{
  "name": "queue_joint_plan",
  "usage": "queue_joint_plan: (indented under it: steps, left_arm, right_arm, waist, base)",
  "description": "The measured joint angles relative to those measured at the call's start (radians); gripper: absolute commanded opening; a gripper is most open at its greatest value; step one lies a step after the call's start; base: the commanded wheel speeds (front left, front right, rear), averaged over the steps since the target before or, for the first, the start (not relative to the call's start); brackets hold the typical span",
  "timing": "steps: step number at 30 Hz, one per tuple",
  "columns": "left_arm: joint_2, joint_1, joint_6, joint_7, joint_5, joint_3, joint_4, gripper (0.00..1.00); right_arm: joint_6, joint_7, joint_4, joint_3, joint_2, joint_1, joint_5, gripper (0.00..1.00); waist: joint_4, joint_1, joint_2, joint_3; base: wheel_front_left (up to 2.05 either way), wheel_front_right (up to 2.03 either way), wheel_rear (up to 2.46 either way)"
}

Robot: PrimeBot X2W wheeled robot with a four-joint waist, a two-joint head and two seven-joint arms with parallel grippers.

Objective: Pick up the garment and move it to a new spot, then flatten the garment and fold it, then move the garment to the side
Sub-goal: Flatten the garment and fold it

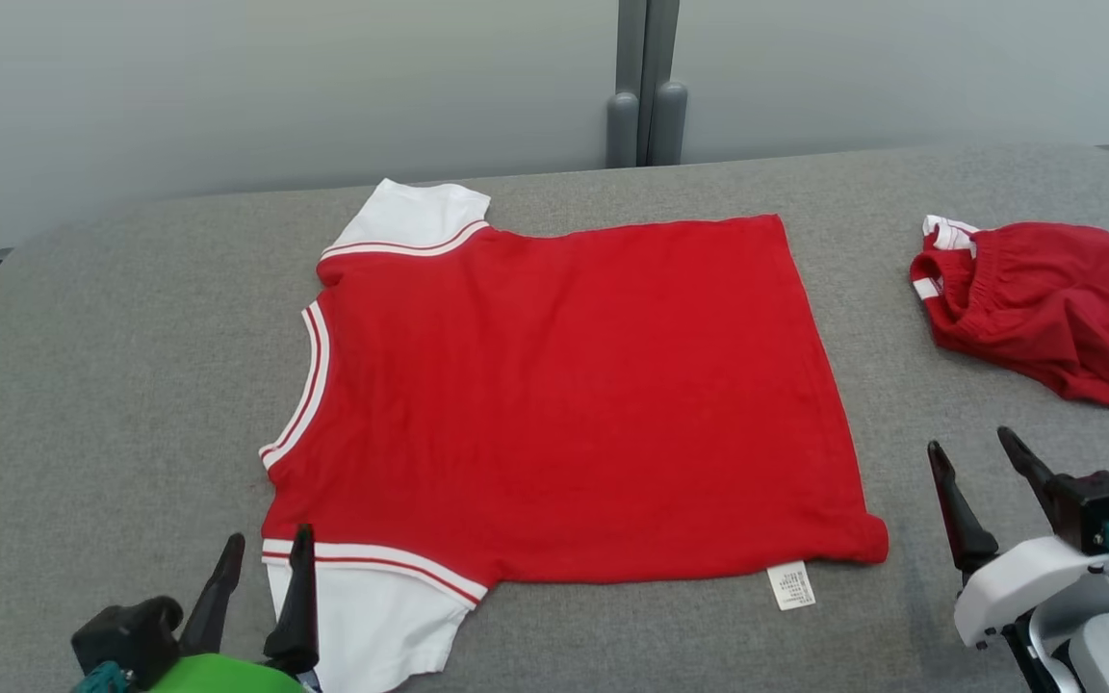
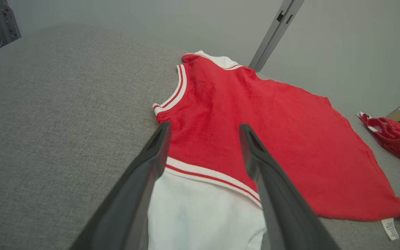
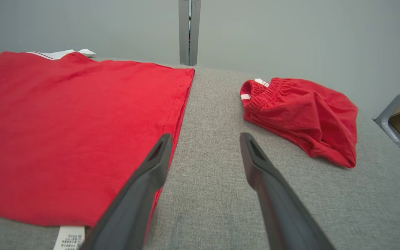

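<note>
My left gripper (image 1: pixel 268 539) is spread wide above the white sleeve (image 1: pixel 362 616) of the red knit shirt (image 1: pixel 564 385), spread flat mid-table on coarse grey fabric (image 1: pixel 112 337); my right gripper (image 1: pixel 970 441), equally wide, sits beside the hem; crumpled red shorts (image 1: pixel 1045 308) lie beyond.

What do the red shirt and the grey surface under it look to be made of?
Red shirt: soft matte knit, likely cotton jersey; it lies limp with fine creases. Grey surface: coarse woven upholstery-like fabric, matte, judging by its speckled weave.
</note>
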Motion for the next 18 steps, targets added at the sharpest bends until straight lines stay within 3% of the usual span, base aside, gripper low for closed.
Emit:
queue_joint_plan:
  steps: [7,18]
  left_arm:
    - [-0.015,-0.058,0.0,-0.039,0.064,-0.049,-0.015,1.0]
    - [-0.054,-0.07,0.009,-0.076,0.114,-0.027,-0.007,1.0]
  right_arm:
    - [-0.007,-0.003,-0.048,0.009,0.009,-0.057,-0.005,1.0]
    - [-0.009,-0.001,-0.082,0.037,0.103,-0.097,0.016,1.0]
  waist:
    - [0.002,0.0,0.0,-0.031]
    - [0.005,0.0,0.0,-0.044]
  base:
    - [0.0,0.0,0.0]
    - [0.0,0.0,0.0]
